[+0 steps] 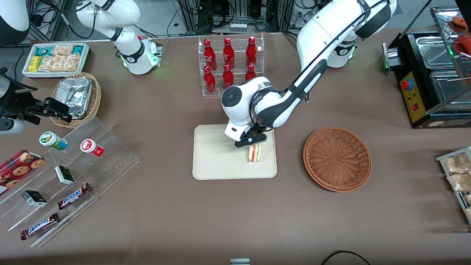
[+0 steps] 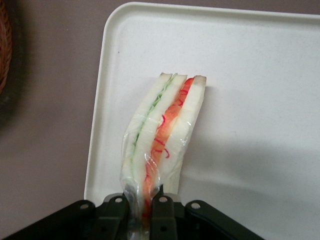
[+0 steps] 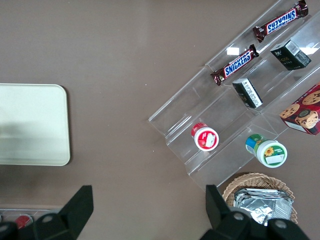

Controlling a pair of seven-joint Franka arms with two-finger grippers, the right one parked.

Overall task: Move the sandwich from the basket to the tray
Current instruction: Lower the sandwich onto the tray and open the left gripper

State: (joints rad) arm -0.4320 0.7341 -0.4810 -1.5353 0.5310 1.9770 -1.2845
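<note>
Brown cloth covers the tabletop (image 1: pixel 176 221), which fills most of the front view. Near the middle of that view lies the cream-white tray (image 1: pixel 213 162), and the round reddish-brown basket (image 1: pixel 336 159) sits near it, toward the working arm's end of the tabletop, with nothing in it. The sandwich (image 1: pixel 254 152) hangs from the hand just above the tray, close to the tray's rim on the basket's side. The hand (image 1: pixel 254 141) is right over the sandwich; in the wrist view its black fingers (image 2: pixel 162 212) are clenched on one end of the wrapped sandwich (image 2: pixel 162 135), whose red, white and green layers run away from the hand across the tray (image 2: pixel 260 100). A sliver of the basket (image 2: pixel 4 50) shows at that view's edge. In the upper middle of the front view a clear rack of red bottles (image 1: pixel 229 62) stands farther from the camera than the tray.
</note>
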